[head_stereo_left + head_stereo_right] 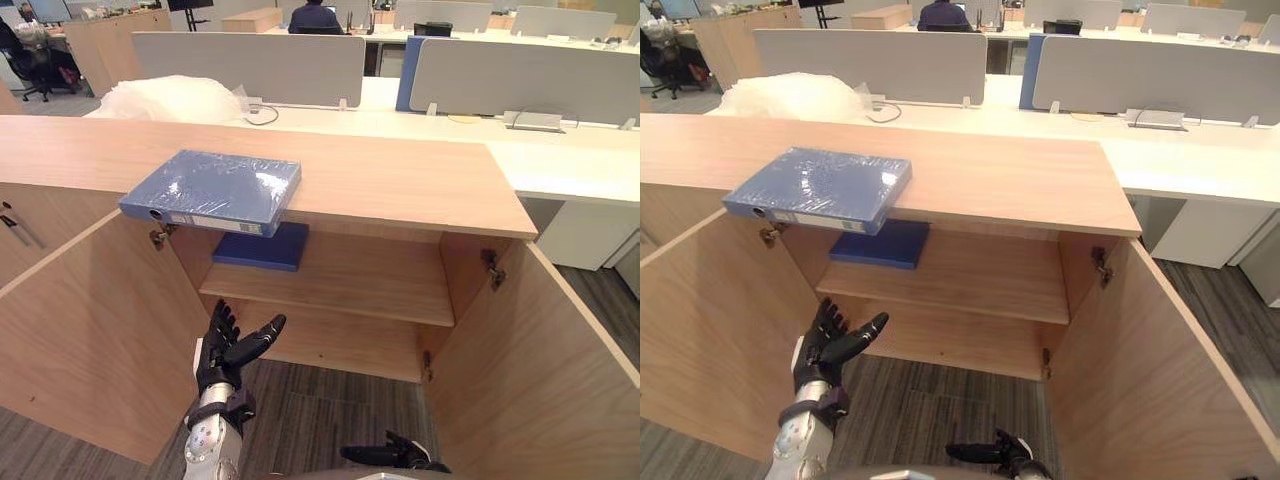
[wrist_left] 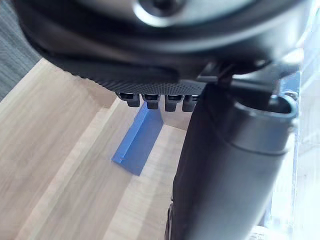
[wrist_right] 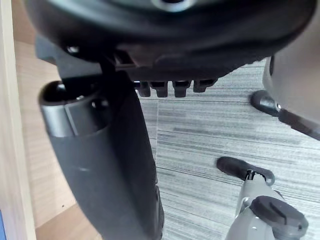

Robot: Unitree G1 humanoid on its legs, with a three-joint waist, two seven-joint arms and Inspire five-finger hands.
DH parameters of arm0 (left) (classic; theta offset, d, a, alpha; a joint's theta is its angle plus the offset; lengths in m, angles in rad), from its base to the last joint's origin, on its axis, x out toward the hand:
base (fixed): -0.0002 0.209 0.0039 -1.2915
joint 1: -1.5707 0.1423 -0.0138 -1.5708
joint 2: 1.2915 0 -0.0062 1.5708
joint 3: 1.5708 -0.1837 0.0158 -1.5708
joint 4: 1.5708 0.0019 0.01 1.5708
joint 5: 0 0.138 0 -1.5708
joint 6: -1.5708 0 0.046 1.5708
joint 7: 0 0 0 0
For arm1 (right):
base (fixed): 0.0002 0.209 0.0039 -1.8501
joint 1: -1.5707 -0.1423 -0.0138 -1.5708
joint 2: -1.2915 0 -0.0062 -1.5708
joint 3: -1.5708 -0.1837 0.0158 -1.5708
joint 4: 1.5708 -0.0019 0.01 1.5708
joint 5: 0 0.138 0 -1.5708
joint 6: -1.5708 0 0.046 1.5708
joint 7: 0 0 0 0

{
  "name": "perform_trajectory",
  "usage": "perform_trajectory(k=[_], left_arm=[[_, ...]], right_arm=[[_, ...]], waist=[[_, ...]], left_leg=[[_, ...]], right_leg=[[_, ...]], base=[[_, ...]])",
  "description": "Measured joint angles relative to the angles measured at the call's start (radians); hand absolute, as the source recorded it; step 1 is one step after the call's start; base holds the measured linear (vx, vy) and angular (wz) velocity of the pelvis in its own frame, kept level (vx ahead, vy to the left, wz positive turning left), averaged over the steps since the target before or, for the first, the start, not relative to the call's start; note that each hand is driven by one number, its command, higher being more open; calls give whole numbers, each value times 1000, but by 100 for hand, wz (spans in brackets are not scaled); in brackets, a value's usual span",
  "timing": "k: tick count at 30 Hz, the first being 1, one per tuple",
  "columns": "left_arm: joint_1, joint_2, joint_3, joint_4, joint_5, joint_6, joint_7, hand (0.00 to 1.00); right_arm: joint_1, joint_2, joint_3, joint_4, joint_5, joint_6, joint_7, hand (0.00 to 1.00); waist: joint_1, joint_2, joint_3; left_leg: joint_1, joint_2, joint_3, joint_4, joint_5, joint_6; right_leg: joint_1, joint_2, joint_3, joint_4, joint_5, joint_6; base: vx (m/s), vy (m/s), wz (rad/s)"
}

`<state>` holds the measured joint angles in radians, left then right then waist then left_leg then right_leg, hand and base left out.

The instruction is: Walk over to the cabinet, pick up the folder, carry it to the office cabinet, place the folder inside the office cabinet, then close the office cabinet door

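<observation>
Left hand (image 1: 226,354) fingers spread, before cabinet (image 1: 400,182); folder (image 1: 213,188) overhangs its front edge.

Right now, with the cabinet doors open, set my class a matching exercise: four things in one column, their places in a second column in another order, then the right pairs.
Things
1. plastic-wrapped folder
2. dark blue folder
3. left hand
4. white bag

Places
A. on the shelf inside the cabinet
B. on the desk behind the cabinet
C. on the cabinet's top, overhanging its front edge
D. raised and open in front of the cabinet, holding nothing

Pairs: 1-C, 2-A, 3-D, 4-B
</observation>
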<state>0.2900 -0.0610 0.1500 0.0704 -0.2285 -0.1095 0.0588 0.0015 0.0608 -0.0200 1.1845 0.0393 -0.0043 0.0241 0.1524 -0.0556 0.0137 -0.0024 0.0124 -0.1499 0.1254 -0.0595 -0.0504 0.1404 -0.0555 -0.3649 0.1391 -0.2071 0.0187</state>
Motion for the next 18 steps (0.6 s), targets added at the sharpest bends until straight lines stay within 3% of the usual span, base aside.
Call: perform_trajectory(k=[7, 12, 18], left_arm=[[16, -2, 88, -189, 131, 9, 35, 100], [39, -6, 154, -205, 206, 19, 43, 100], [99, -22, 229, -205, 385, 87, 73, 100]], right_arm=[[15, 12, 14, -15, 0, -1, 19, 100], [20, 12, 19, -17, -2, -1, 24, 100], [41, 11, 45, -25, -40, 3, 59, 100]], waist=[[13, -12, -9], [17, -10, -14], [35, -19, -29]], left_leg=[[11, 23, 31, 2, -16, -14], [18, 24, 37, 4, -34, -8], [15, 23, 51, 8, -50, 2]], right_leg=[[21, 25, 45, -61, 53, 15], [30, 27, 60, -73, 60, 15], [38, 29, 85, -95, 68, 5]], base=[[44, 8, -16], [-29, 38, -8], [-94, 43, -10]])
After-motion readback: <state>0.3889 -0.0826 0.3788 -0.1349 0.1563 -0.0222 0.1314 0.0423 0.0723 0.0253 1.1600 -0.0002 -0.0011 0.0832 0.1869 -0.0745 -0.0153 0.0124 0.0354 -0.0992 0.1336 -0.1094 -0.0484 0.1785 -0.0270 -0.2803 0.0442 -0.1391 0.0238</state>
